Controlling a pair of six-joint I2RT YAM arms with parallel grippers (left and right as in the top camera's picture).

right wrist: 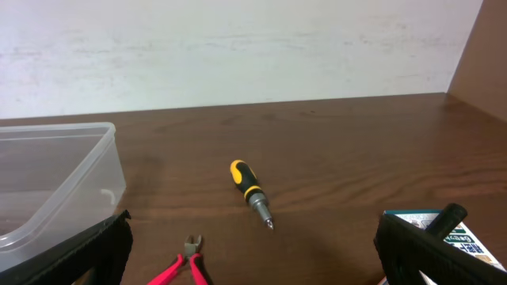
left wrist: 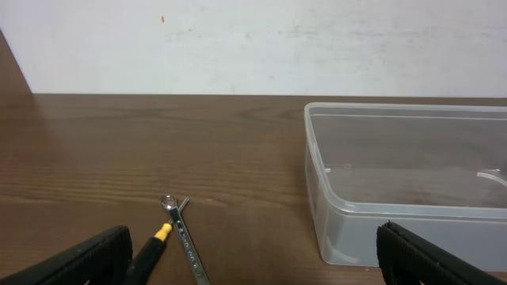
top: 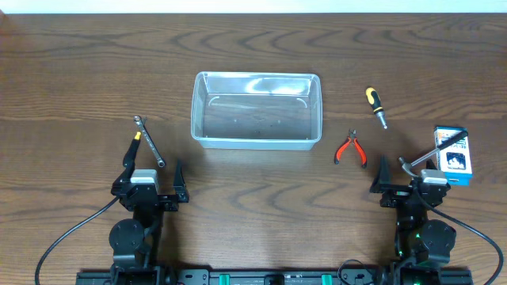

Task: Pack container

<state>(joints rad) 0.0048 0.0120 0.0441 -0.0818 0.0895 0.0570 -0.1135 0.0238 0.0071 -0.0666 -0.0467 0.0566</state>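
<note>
Since nothing is packed yet, the clear plastic container (top: 255,143) is left empty, open side up, in the middle of the surface (top: 79,71). The left fingers (left wrist: 83,260) and right fingers (right wrist: 432,255) are held fully spread, gripping nothing. A wrench (top: 150,144) is laid at about the container's nine o'clock, a screwdriver (top: 375,107) at three and pliers (top: 349,150) toward four, apparently within each arm's reach.

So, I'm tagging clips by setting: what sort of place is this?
Probably a lab or workshop bench: a dark wood-grain table against a white wall, with a clear plastic rectangular tub and red-handled pliers.

Robot lab — 2 arms (top: 141,207), wood table (top: 71,71)
</note>
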